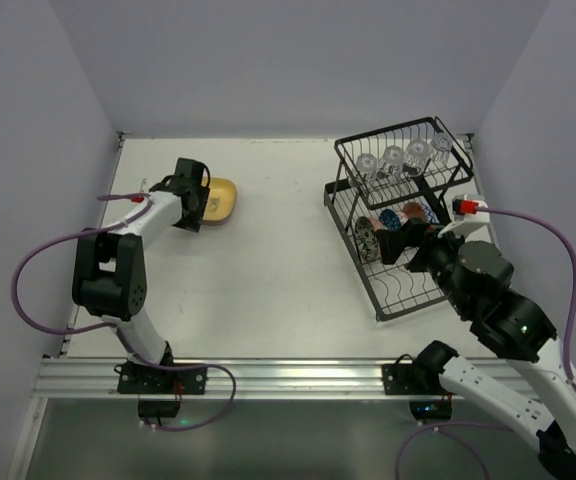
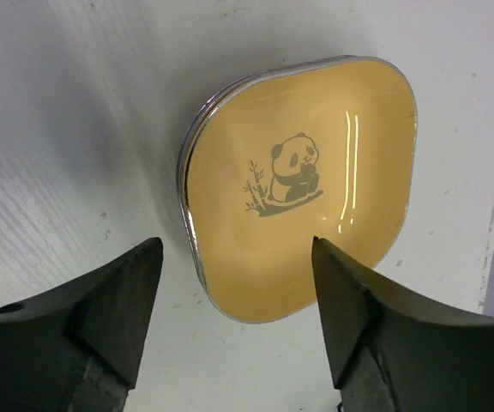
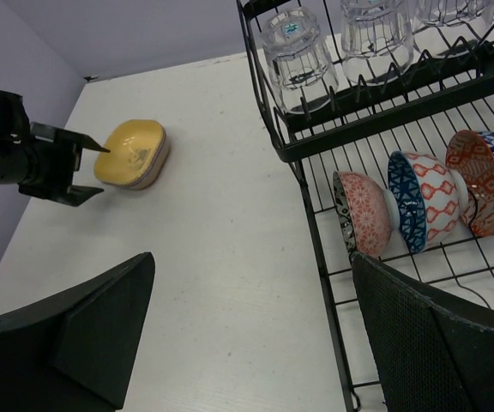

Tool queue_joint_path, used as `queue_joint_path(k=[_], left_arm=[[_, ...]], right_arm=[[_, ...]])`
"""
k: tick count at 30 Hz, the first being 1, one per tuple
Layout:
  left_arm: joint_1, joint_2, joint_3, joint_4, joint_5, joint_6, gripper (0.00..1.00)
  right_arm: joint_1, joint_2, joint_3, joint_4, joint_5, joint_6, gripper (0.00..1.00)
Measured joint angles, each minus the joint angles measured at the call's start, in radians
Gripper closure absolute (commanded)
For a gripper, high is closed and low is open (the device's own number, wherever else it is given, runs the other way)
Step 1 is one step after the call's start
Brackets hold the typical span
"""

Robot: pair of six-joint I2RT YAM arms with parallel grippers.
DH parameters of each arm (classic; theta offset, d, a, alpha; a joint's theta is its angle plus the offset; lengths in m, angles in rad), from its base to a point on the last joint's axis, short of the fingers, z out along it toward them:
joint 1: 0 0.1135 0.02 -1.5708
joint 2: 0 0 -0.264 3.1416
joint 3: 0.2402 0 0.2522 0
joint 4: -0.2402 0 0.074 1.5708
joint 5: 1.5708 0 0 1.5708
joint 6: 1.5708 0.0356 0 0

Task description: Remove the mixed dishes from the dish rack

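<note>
Hovering at the upper left of the overhead view, the left gripper [image 2: 237, 257] stands with its jaws spread and grips nothing. The yellow plate [image 2: 298, 184] lies flat on the table [image 2: 58, 129] just ahead of the fingertips, and its near corner shows between them in the left wrist view. The plate is a rounded square with a small panda drawn at its centre. A second rim shows just under its left edge, so it appears to sit on another dish, whose colour is hard to tell.

The dish rack [image 3: 384, 116] stands on the right side of the table, well apart from the plate. On its raised upper shelf four clear glasses [image 1: 393, 158] stand in a row, apparently mouth down. In the lower tray three patterned bowls [image 3: 363, 213] stand on edge side by side between the wires. A reddish-pink one is on the left. A white one with red diamonds and a blue inside is in the middle. A blue-and-white one with an orange-red inside is on the right.

The right gripper [image 3: 254, 257] is wide open and empty, held near the left side of the rack's lower tray. Its fingers [image 3: 75, 335] frame bare table and the rack's edge.
</note>
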Motion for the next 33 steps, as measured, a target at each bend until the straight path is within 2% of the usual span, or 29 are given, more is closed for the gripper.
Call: queue_joint_path(k=[1,3,6,9,14,19,24,28,30,33], left_arm=[[0.000,-0.008,-0.002,0.003,0.001,-0.001,0.12],[0.000,-0.034,-0.005,0.007,0.005,0.004,0.00],[0.000,-0.086,-0.005,0.027,0.013,0.024,0.00],[0.000,-0.151,-0.003,0.057,0.034,0.085,0.00],[0.000,-0.293,-0.007,0.114,0.120,0.277,0.00],[-0.028,-0.512,-0.077,0.176,0.218,0.480,0.00],[-0.148,-0.711,-0.147,0.167,0.253,0.639,0.00],[-0.243,-0.818,-0.217,0.159,0.273,0.679,0.00],[-0.339,-0.839,-0.245,0.159,0.263,0.674,0.00],[-0.568,-0.816,-0.266,0.180,0.190,0.650,0.00]], right_arm=[[0.000,0.006,0.000,0.000,0.000,-0.001,0.01],[0.000,0.021,0.000,0.000,0.002,-0.002,0.01],[-0.019,0.052,0.000,0.001,-0.005,-0.009,0.01],[-0.098,0.082,-0.007,0.003,-0.046,-0.021,0.01],[-0.264,0.093,-0.083,0.015,-0.127,-0.052,0.01],[-0.320,0.091,-0.150,0.025,-0.182,-0.061,0.01],[-0.371,0.102,-0.171,0.041,-0.199,-0.047,0.05],[-0.378,0.093,-0.220,0.077,-0.218,0.013,0.05],[-0.377,0.065,-0.261,0.077,-0.220,0.051,0.02],[-0.378,-0.002,-0.280,0.051,-0.195,0.097,0.01]])
